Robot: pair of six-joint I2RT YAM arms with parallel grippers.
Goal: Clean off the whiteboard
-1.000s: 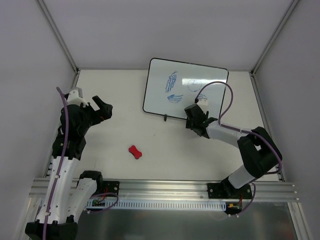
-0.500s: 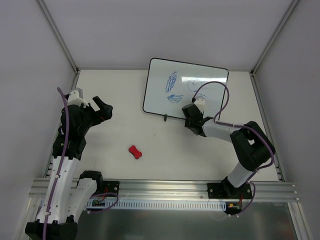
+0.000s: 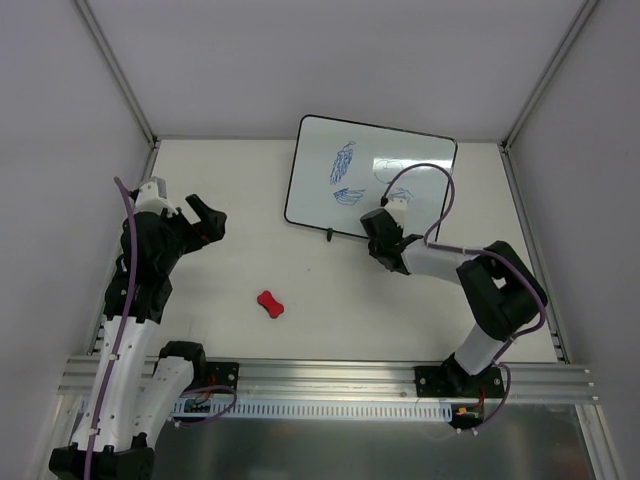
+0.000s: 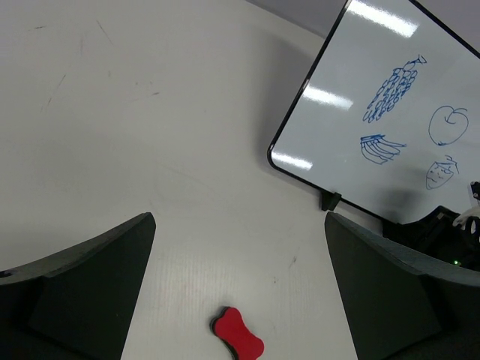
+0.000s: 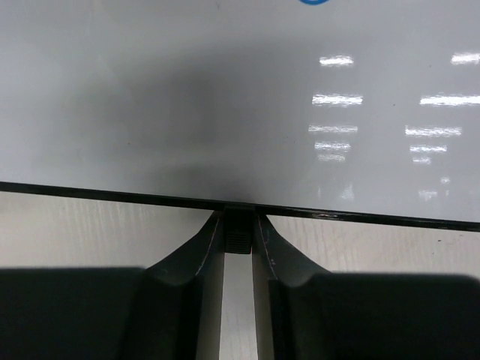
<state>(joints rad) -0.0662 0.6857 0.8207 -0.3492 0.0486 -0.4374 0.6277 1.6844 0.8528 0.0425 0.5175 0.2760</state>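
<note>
The whiteboard (image 3: pixel 372 185) lies at the back of the table, with blue marker doodles (image 3: pixel 345 163) on its glossy face and a thin black frame. My right gripper (image 3: pixel 377 231) is at its near edge. In the right wrist view, the right gripper (image 5: pixel 239 223) is shut on a small black foot (image 5: pixel 239 234) under the whiteboard (image 5: pixel 225 90) frame, both fingers touching it. My left gripper (image 3: pixel 207 221) hovers open over the left of the table, holding nothing. In the left wrist view, the left gripper (image 4: pixel 240 225) is well short of the whiteboard (image 4: pixel 375 142).
A small red bone-shaped eraser (image 3: pixel 270 304) lies on the table between the arms; in the left wrist view the eraser (image 4: pixel 237 335) is seen between the open fingers, far below them. A second black foot (image 3: pixel 330 236) sticks out of the board's near edge. White walls enclose the table.
My right gripper has slid slightly left along the board's near edge and its jaws have closed onto the foot. The left arm, the eraser and the board have stayed put.
</note>
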